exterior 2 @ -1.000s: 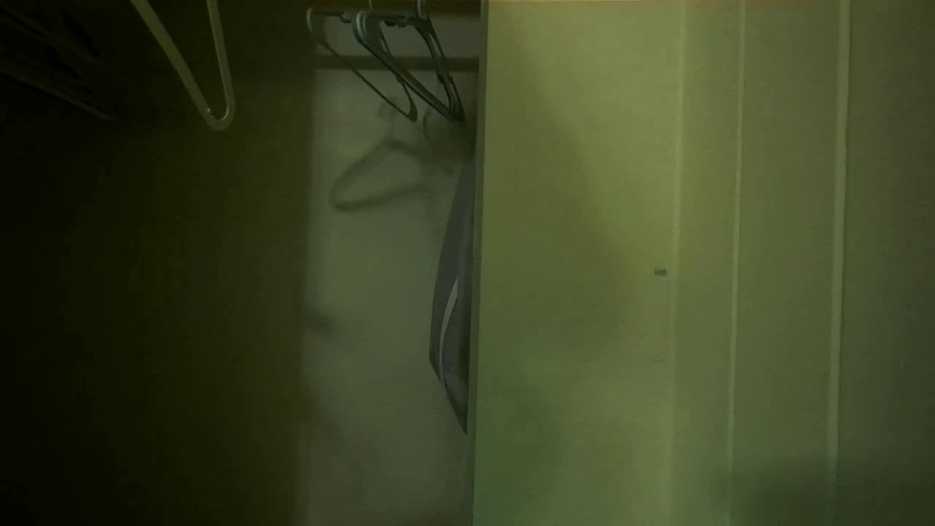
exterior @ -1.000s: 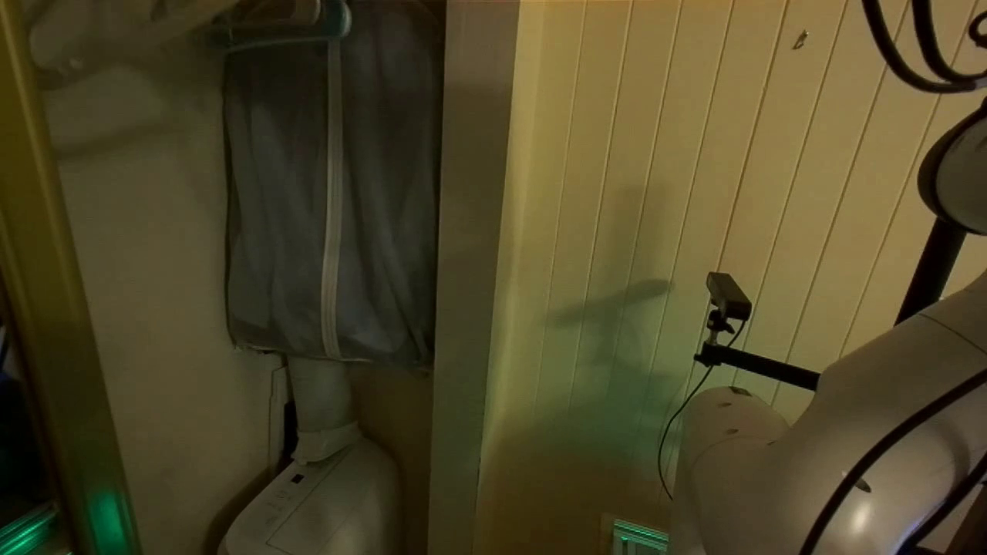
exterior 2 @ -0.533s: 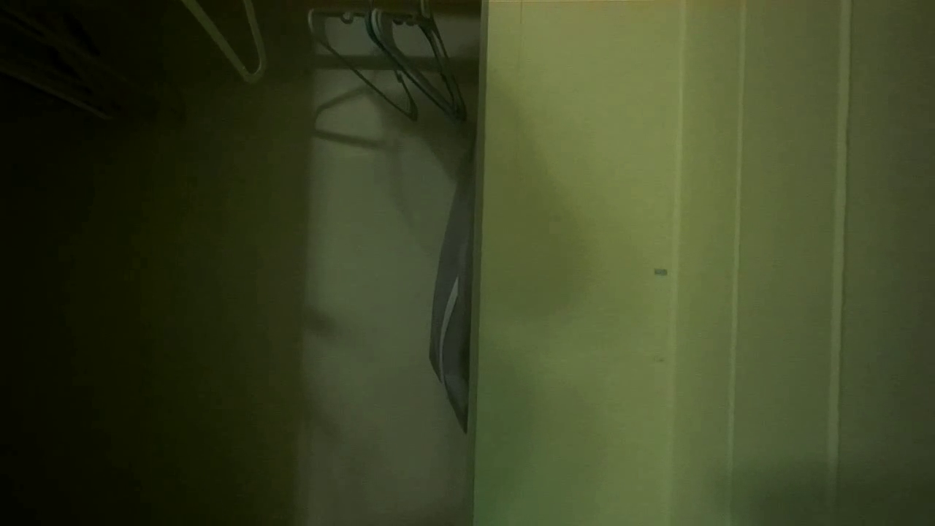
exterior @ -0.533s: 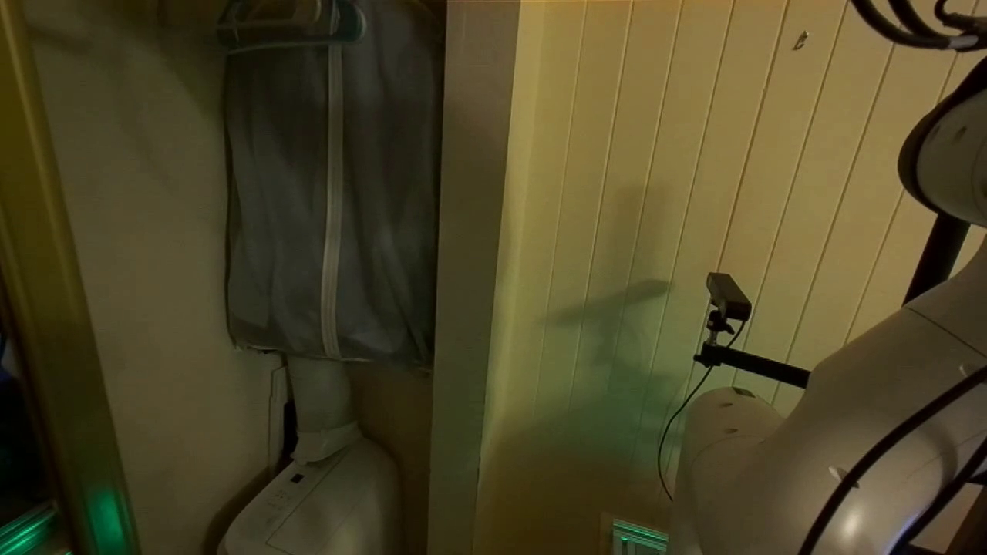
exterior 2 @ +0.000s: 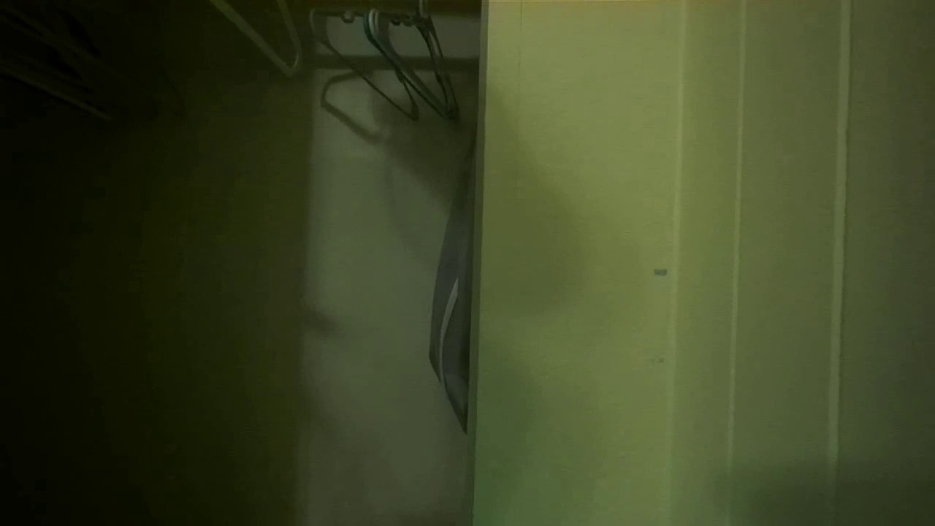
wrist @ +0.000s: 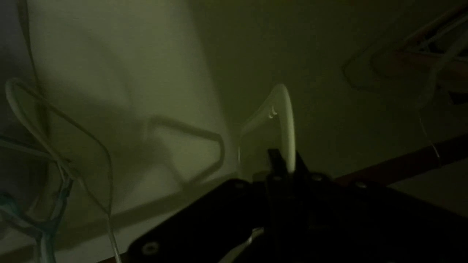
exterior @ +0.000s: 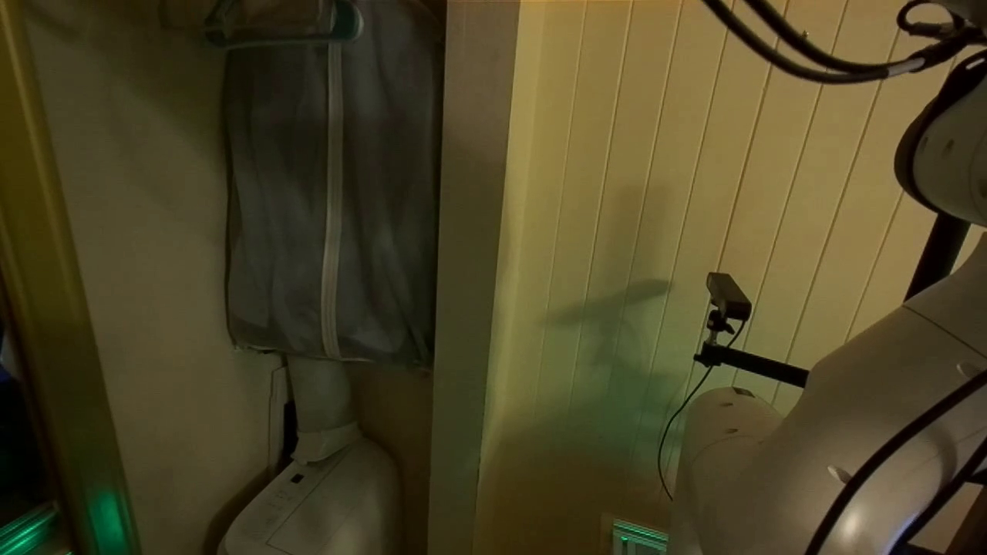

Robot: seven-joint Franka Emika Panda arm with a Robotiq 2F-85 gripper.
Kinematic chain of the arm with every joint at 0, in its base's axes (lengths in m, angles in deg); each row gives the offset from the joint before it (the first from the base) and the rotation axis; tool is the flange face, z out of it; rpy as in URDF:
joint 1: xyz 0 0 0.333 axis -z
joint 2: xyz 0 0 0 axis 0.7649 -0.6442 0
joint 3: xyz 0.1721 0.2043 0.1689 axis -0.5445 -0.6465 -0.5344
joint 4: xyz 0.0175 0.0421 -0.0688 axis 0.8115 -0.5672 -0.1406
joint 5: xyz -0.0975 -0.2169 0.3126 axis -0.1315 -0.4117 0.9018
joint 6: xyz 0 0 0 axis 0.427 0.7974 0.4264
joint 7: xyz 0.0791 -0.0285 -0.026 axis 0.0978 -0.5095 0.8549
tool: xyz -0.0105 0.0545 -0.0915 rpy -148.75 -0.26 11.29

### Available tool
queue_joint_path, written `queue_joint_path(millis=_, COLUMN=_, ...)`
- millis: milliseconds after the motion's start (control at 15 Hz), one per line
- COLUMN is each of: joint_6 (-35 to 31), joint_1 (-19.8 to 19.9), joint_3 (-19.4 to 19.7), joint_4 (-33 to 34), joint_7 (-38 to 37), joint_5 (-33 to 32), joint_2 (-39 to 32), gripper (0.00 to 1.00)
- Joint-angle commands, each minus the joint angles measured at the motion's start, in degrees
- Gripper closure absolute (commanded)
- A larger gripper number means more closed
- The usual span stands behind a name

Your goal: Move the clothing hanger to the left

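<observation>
Since a second ago the white hanger [exterior 2: 256,42] has shifted up and rightward in an exterior view, clamped by its side in the gripper [wrist: 286,160], presumably to steer it without swinging. Beyond and apart, other hangers [exterior 2: 410,75] cluster by the top of the garment bag [exterior: 374,185], probably kept there as spares.

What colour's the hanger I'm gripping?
The hanger looks whitish in dim light, clearest in the wrist view.
</observation>
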Motion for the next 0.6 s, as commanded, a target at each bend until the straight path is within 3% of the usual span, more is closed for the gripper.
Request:
queue_joint_path(millis=0, joint_6=-6.64, joint_1=0.22, joint_3=-0.47, joint_4=-4.21, joint_7=2.68, joint_5=-3.83, joint_2=0.31, gripper=0.98)
queue_joint_path(millis=533, joint_6=-10.97, joint_1=2.01, joint_3=-0.98, joint_4=-8.80, joint_7=5.05, joint_5=-11.93, joint_2=-0.55, gripper=0.98)
